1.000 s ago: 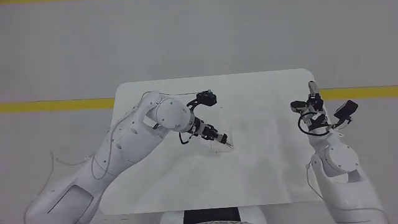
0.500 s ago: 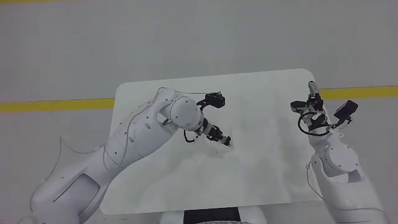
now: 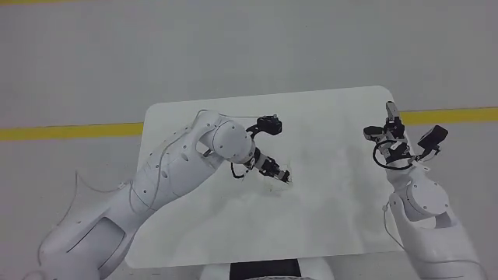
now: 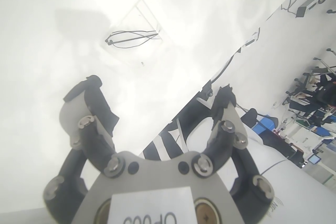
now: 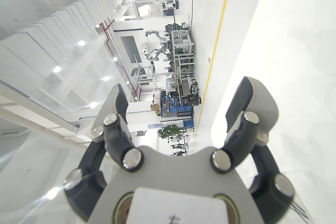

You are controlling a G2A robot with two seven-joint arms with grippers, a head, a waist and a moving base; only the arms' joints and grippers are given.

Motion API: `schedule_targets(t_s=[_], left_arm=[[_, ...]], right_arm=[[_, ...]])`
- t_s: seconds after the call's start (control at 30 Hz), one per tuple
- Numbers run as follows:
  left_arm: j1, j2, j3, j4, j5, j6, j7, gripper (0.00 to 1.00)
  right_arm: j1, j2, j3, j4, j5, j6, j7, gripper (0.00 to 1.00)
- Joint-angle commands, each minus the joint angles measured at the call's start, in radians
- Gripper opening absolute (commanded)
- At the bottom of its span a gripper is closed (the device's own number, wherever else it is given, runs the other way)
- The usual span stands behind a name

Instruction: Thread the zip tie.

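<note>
So, nearest thing first: the left arm's black-padded two-finger gripper (image 4: pixel 155 89) is spread wide with nothing between the pads. It hangs low over the middle of the white rounded-corner table (image 3: pixel 334 225).

Just past its fingertips is the thin black plastic zip tie (image 4: pixel 131 37). It's lying in a clear square tray on the tabletop, bent into a couple of long skinny loops with its little head at one end. It's not touching either finger.

Further off, the right arm's matching black-and-grey gripper (image 5: pixel 182 89) sits over the right edge of the table, well apart from the zip tie. It points away toward the far side, and its fingers are spread too, gripping nothing.

Beyond the table there's pale grey floor with a yellow painted line (image 3: pixel 70 132) running across.
</note>
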Motion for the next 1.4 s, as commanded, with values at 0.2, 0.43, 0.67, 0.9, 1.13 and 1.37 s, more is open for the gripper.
schedule_targets(t_s=[0.2,0.43,0.67,0.9,1.13,1.37], left_arm=[[-0.072,-0.040,0.091,0.027,0.038,0.149,-0.066,1.00],[-0.089,-0.091,0.098,0.143,0.014,0.149,-0.075,1.00],[-0.089,-0.091,0.098,0.143,0.014,0.149,-0.075,1.00],[-0.114,-0.123,0.161,0.138,0.017,0.149,-0.074,1.00],[-0.200,-0.198,0.275,0.250,0.018,0.149,-0.095,1.00],[-0.227,-0.218,0.313,0.308,0.025,0.149,-0.095,1.00]], right_arm=[[0.000,0.000,0.000,0.000,0.000,0.000,0.000,1.00],[0.000,0.000,0.000,0.000,0.000,0.000,0.000,1.00],[0.000,0.000,0.000,0.000,0.000,0.000,0.000,1.00],[0.000,0.000,0.000,0.000,0.000,0.000,0.000,1.00],[0.000,0.000,0.000,0.000,0.000,0.000,0.000,1.00],[0.000,0.000,0.000,0.000,0.000,0.000,0.000,1.00]])
